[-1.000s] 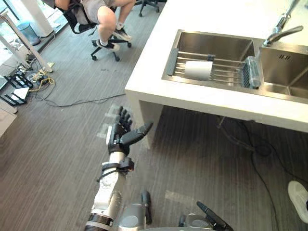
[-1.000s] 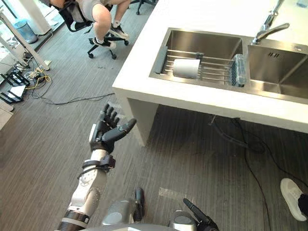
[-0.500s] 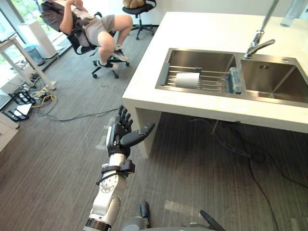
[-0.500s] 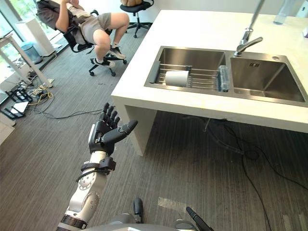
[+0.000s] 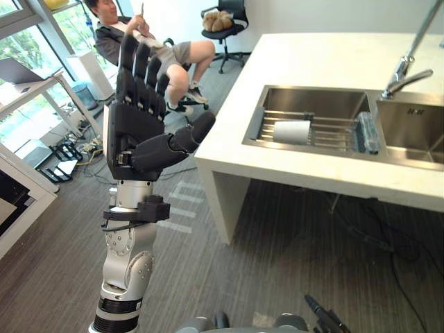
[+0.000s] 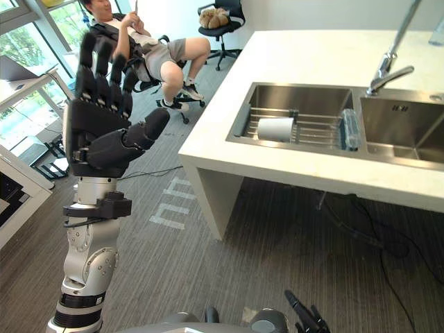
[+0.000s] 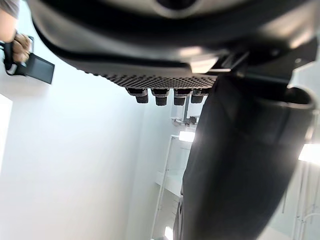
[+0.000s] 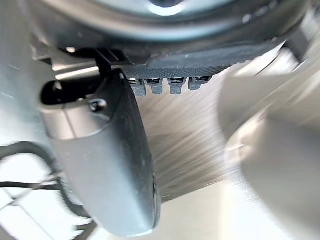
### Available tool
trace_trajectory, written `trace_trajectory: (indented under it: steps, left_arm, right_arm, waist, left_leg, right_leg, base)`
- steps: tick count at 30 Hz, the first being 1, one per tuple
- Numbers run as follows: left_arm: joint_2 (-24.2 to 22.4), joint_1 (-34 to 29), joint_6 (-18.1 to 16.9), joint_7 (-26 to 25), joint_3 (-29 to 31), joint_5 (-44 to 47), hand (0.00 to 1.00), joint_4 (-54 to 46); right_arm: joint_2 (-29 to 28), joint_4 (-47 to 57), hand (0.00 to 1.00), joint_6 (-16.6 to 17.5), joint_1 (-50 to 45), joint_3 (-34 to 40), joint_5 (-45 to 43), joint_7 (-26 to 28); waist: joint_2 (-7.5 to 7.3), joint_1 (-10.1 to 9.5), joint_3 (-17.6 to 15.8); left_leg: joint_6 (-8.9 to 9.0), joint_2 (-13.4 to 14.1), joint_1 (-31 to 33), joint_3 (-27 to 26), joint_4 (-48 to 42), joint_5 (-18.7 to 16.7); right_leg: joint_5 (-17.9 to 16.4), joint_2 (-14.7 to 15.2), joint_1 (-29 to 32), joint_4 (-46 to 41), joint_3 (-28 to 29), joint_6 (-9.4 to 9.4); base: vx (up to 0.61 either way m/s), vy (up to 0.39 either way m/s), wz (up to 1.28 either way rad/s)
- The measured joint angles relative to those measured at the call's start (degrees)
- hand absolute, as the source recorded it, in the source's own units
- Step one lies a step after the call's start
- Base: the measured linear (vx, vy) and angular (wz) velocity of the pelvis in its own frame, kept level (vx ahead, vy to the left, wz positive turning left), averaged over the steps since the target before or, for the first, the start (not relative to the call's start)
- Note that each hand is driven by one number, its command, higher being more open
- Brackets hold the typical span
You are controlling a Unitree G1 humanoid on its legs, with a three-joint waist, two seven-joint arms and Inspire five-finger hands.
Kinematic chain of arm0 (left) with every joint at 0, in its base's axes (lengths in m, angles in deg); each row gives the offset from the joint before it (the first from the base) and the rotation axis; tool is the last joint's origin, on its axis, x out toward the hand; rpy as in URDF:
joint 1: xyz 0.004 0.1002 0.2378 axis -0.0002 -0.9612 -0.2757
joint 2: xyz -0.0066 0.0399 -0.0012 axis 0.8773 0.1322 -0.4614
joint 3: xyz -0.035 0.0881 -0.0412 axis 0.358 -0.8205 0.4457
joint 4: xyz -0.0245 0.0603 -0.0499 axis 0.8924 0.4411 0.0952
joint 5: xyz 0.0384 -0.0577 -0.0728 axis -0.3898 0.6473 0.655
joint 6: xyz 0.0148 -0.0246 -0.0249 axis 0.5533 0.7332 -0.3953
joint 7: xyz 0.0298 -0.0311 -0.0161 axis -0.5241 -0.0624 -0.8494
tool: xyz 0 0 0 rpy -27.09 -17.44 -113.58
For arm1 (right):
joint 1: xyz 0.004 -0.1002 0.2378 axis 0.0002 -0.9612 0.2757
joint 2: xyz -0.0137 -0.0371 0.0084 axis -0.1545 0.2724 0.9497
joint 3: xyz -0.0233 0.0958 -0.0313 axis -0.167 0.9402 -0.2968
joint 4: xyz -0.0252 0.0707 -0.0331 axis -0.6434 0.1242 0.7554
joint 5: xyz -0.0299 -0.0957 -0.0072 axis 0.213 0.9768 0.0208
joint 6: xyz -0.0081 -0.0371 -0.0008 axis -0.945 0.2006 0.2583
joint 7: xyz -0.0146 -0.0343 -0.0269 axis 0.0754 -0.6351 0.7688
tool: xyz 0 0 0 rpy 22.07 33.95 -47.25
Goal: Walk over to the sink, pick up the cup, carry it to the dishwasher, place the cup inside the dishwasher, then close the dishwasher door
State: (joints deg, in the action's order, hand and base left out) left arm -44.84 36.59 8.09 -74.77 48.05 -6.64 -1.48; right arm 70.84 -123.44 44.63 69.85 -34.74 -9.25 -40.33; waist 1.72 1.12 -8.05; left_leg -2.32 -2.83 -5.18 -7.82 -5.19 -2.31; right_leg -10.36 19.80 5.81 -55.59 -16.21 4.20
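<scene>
A white cup [image 5: 291, 132] lies on its side on a wire rack [image 5: 326, 128] across the left basin of a steel sink [image 5: 277, 97], set in a white counter. My left hand [image 5: 139, 125] is raised high and close to the camera, left of the counter and far from the cup; it is open and holds nothing, with fingers straight up and thumb out to the side. My right hand [image 5: 320, 320] hangs low at the bottom edge, also open and without anything in it, and its wrist view shows the thumb [image 8: 105, 165] and straight fingers over the floor.
A tall faucet [image 5: 406, 69] stands between the two basins. The counter's corner [image 5: 215, 156] juts toward me over grey plank floor. A person sits on an office chair [image 5: 166, 55] at the back left, beside a desk [image 5: 28, 83] with cables below.
My left arm has swung up from low beside the counter's corner to high in front of the camera. The view has shifted, so the sink now sits further right.
</scene>
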Motion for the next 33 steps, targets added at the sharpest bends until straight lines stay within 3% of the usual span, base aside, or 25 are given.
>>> trace_trajectory:
  steps: [1, 3, 4, 5, 7, 8, 9, 11, 12, 14, 16, 18, 19, 20, 21, 22, 24, 25, 27, 29, 30, 33]
  left_arm:
    - [0.07, 0.82, -0.23, 0.67, -0.50, 1.81, 1.00, 1.36]
    - [0.37, 2.79, -0.08, 0.94, -2.13, 4.04, 1.00, 4.50]
    - [1.31, 3.67, 0.26, 0.89, -3.42, 4.09, 1.00, 6.10]
    - [2.27, 4.30, 0.68, 0.77, -4.57, 4.06, 1.00, 7.12]
    - [3.14, 4.37, 1.79, 0.88, -5.38, 4.18, 1.00, 7.96]
    - [2.54, 3.65, 2.36, 1.24, -5.39, 5.11, 1.00, 7.84]
    - [0.92, 3.15, 2.35, 1.53, -5.55, 5.35, 1.00, 7.64]
    - [-0.78, 3.63, 2.91, 1.48, -6.41, 5.33, 1.00, 7.13]
    - [-0.99, 4.70, 3.91, 1.20, -7.91, 5.34, 1.00, 6.74]
    - [-1.43, 4.80, 4.89, 0.97, -9.76, 5.51, 1.00, 5.75]
    - [-1.95, 4.05, 4.96, 0.16, -11.07, 6.22, 1.00, 5.65]
    - [-2.30, 2.95, 5.01, -1.29, -11.52, 6.08, 1.00, 5.68]
    - [-2.32, 2.65, 4.99, -1.53, -11.47, 5.93, 1.00, 5.75]
    - [-2.29, 2.37, 4.95, -1.65, -11.55, 4.90, 1.00, 6.64]
    - [-2.70, 2.34, 4.90, -1.72, -11.78, 3.68, 1.00, 8.22]
    - [-2.66, 2.32, 4.78, -1.98, -12.07, 2.55, 1.00, 8.94]
    - [-2.21, 2.34, 3.34, -1.97, -13.48, -2.05, 1.00, 10.35]
    - [-2.29, 2.43, 2.04, -0.09, -14.78, -3.91, 1.00, 10.33]
    - [-2.30, 3.29, 1.44, 2.32, -16.86, -4.77, 1.00, 10.13]
    - [-1.05, 4.37, 1.43, 3.43, -19.41, -5.23, 1.00, 10.18]
    - [-0.31, 4.46, 1.46, 3.57, -20.72, -5.35, 1.00, 10.20]
    - [0.64, 4.49, 1.50, 3.78, -22.45, -8.07, 1.00, 10.49]
  right_arm:
    - [-0.60, 0.00, 1.00, 0.58, 0.55, 0.98, 0.08, -0.11]
    - [-1.87, -0.78, 1.00, 0.14, 0.72, 1.99, -0.66, -0.91]
    - [-3.37, -1.35, 1.00, -2.04, 0.15, 2.35, -7.43, -1.58]
    - [-4.63, -1.80, 1.00, -3.42, -0.76, 3.38, -13.30, -1.88]
    - [-6.65, -2.45, 1.00, -4.23, -3.26, 4.32, -18.58, -2.73]
    - [-7.17, -2.54, 1.00, -4.39, -5.59, 3.70, -18.64, -3.19]
    - [-6.76, -2.51, 1.00, -4.67, -6.96, 2.97, -18.04, -3.69]
    - [-6.74, -1.74, 1.00, -4.59, -6.96, 2.26, -16.17, -3.87]
    - [-7.13, -0.56, 1.00, -4.56, -6.90, 1.93, -14.32, -3.76]
    - [-7.11, 1.51, 1.00, -3.97, -6.78, 1.99, -12.40, -3.79]
    - [-6.42, 1.75, 1.00, -3.41, -5.21, 2.04, -10.28, -3.79]
    - [-5.58, 1.84, 1.00, -2.83, -3.17, 1.49, -6.21, -2.89]
    - [-5.29, 1.81, 1.00, -2.83, -2.79, 0.71, -5.48, -2.78]
    - [-4.88, 1.72, 1.00, -2.88, -2.56, -0.47, -4.12, -2.22]
    - [-4.39, 1.21, 1.00, -2.87, -2.37, -0.92, -3.67, -1.58]
    - [-4.21, 1.00, 1.00, -2.84, -2.34, -1.04, -3.68, -1.35]
    - [-2.40, 0.61, 1.00, -2.55, -2.07, -1.03, -3.69, -0.54]
    - [-0.88, 0.35, 1.00, -2.30, -1.49, -0.95, -3.42, 0.07]
    - [0.22, -0.59, 1.00, -2.09, -0.34, 0.11, -1.41, 0.18]
    - [-1.19, -0.56, 1.00, -1.09, 0.29, 0.68, -0.73, -0.20]
    - [-2.23, -0.76, 1.00, 0.00, 0.67, 0.89, -1.12, -0.51]
    - [-3.62, -2.43, 1.00, 1.00, 0.90, 0.88, -1.99, -0.65]
  waist:
    - [-0.31, 0.04, -0.17]
    - [0.41, 0.52, -1.10]
    - [0.27, 1.52, -1.50]
    - [-0.33, 1.89, -1.59]
    - [-2.11, 2.04, -1.62]
    - [-1.96, 1.72, -1.58]
    - [0.50, 1.58, -1.18]
    - [3.02, 2.10, -0.08]
    - [3.00, 3.03, -0.07]
    - [2.84, 3.03, 0.06]
    - [2.59, 2.89, 0.22]
    - [2.44, 2.73, 0.36]
    - [2.49, 2.72, 0.34]
    - [2.57, 2.71, -0.07]
    - [1.83, 2.50, -0.77]
    - [1.81, 2.25, -0.78]
    - [1.67, 1.88, -0.84]
    - [1.79, 1.74, -0.78]
    - [3.20, 1.76, -0.24]
    - [1.99, 2.32, -0.52]
    - [1.56, 2.73, -0.63]
    - [1.93, 3.24, -0.57]
  left_leg:
    - [0.36, 1.05, -0.76, 0.08, -0.06, -0.82]
    - [1.36, 3.27, -1.63, 0.84, -0.37, -1.96]
    - [2.74, 4.88, -1.55, 1.80, -1.58, -3.38]
    - [4.17, 5.37, -1.48, 2.50, -3.26, -4.71]
    - [5.99, 5.63, -2.24, 3.20, -7.66, -8.65]
    - [7.62, 6.81, -3.00, 3.26, -10.82, -11.77]
    - [9.08, 9.73, -3.41, 3.06, -12.61, -14.28]
    - [9.35, 13.43, -3.45, 1.85, -12.47, -15.05]
    - [9.40, 14.89, -4.13, 0.01, -11.62, -14.71]
    - [9.48, 15.71, -6.22, -1.51, -10.05, -14.34]
    - [8.35, 16.36, -5.05, -3.04, -13.66, -13.55]
    - [3.90, 18.00, 0.48, -3.30, -25.27, -10.54]
    - [2.81, 18.74, 2.00, -3.15, -28.94, -8.86]
    - [3.39, 20.66, 5.14, -1.80, -36.58, -3.63]
    - [4.67, 21.52, 7.84, -0.88, -42.75, -5.52]
    - [4.92, 21.45, 8.59, -1.26, -43.72, -7.55]
    - [4.48, 18.58, 10.22, -4.42, -38.27, -11.37]
    - [4.44, 14.57, 10.85, -6.25, -25.81, -9.90]
    - [5.16, 12.93, 10.17, -7.58, -13.84, -0.16]
    - [5.39, 10.10, 7.22, -7.14, -5.96, 1.63]
    - [5.23, 8.24, 5.65, -7.34, -0.68, 4.29]
    - [5.24, 6.53, 2.68, -8.11, 7.36, 7.71]
  right_leg:
    - [-4.57, -0.32, 2.25, 1.92, -0.41, -0.34]
    - [-6.15, -2.16, 5.19, 13.21, -0.27, -0.60]
    - [-2.55, -3.97, 5.90, 28.08, 2.66, 1.07]
    - [1.01, -4.33, 5.75, 36.14, 4.58, 1.58]
    - [5.47, -3.64, 4.34, 41.47, 6.62, 1.05]
    - [11.45, -4.09, 3.82, 39.21, 6.16, 1.18]
    - [11.42, -6.22, 3.92, 37.07, 5.39, 0.87]
    - [9.06, -9.40, 4.49, 35.91, 4.37, -0.20]
    - [7.36, -9.97, 4.58, 33.79, 3.41, -0.44]
    - [2.99, -10.28, 5.49, 29.33, 3.03, -0.43]
    - [1.00, -10.14, 5.36, 28.02, 2.66, -0.73]
    - [0.19, -10.54, 3.45, 29.23, 1.91, -1.59]
    - [-0.13, -10.95, 2.37, 30.02, 1.58, -1.88]
    - [-0.42, -12.01, -1.39, 32.83, 0.72, -2.57]
    - [-0.22, -12.37, -5.97, 36.11, -0.09, -2.97]
    - [0.03, -12.43, -7.94, 37.65, -0.43, -2.87]
    - [1.03, -11.71, -12.04, 41.84, -1.10, -1.89]
    - [1.49, -10.66, -13.17, 43.26, -1.37, -1.09]
    - [1.18, -11.54, -13.34, 44.05, -1.17, 0.31]
    - [1.41, -9.99, -13.06, 44.86, -1.53, 0.78]
    - [1.55, -8.89, -12.65, 45.48, -1.63, 1.02]
    - [1.81, -8.30, -12.63, 47.07, -1.65, 1.87]
  base:
    - [0.17, -0.049, -0.02]
    - [0.19, -0.094, 0.16]
    - [0.19, -0.156, 0.37]
    - [0.21, -0.183, 0.41]
    - [0.23, -0.219, 0.22]
    - [0.43, -0.412, -0.02]
    - [0.44, -0.395, -0.14]
    - [0.39, -0.266, -0.05]
    - [0.32, -0.195, 0.14]
    - [0.27, -0.186, 0.13]
    - [0.27, -0.171, 0.08]
    - [0.24, -0.176, 0.09]
    - [0.25, -0.155, 0.18]
    - [0.32, -0.131, 0.22]
    - [0.28, -0.076, 0.20]
    - [0.22, -0.033, 0.08]
    - [0.22, -0.018, 0.04]
    - [0.28, 0.040, 0.06]
    - [0.28, 0.093, 0.00]
    - [0.18, 0.065, 0.12]
    - [0.10, 0.052, 0.15]
    - [0.09, 0.040, 0.02]
